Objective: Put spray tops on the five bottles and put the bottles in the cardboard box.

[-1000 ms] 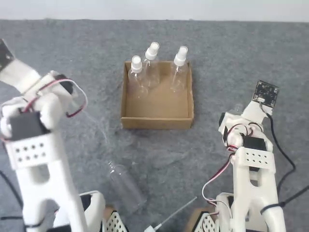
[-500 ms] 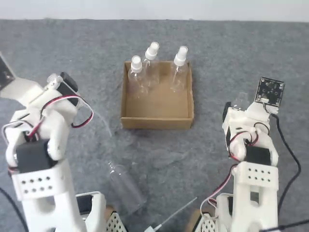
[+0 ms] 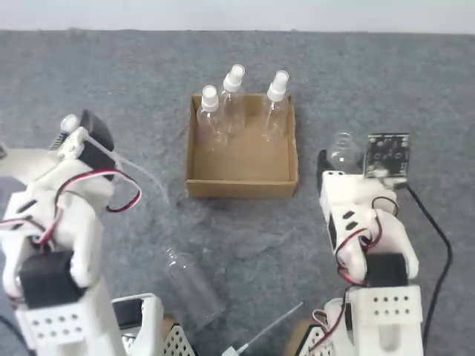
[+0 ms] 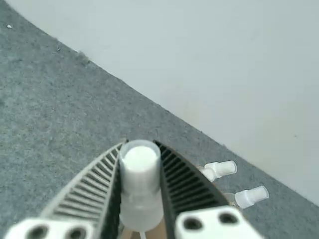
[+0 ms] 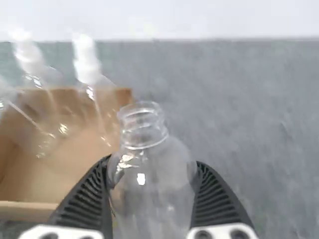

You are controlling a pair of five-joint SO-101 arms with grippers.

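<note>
The cardboard box (image 3: 241, 188) stands at the table's middle with three capped bottles (image 3: 231, 104) upright along its far wall. My left gripper (image 3: 76, 136), raised at the left of the table, is shut on a white spray top (image 3: 70, 122) whose thin tube (image 3: 145, 176) trails toward the box. The left wrist view shows that spray top (image 4: 141, 174) clamped in the gripper (image 4: 141, 149). To the right of the box, my right gripper (image 3: 338, 165) is shut on an uncapped clear bottle (image 3: 342, 147), held upright. In the right wrist view the bottle (image 5: 144, 130) sits in the gripper (image 5: 149, 172), with the box (image 5: 25, 208) beside it.
Another uncapped clear bottle (image 3: 194, 285) lies on its side on the grey mat in front of the box. A loose spray top with its tube (image 3: 263, 330) lies at the near edge between the arm bases. A pale wall borders the far side.
The left arm has lifted the spray top higher. The right arm has carried its bottle left, closer to the box's right wall.
</note>
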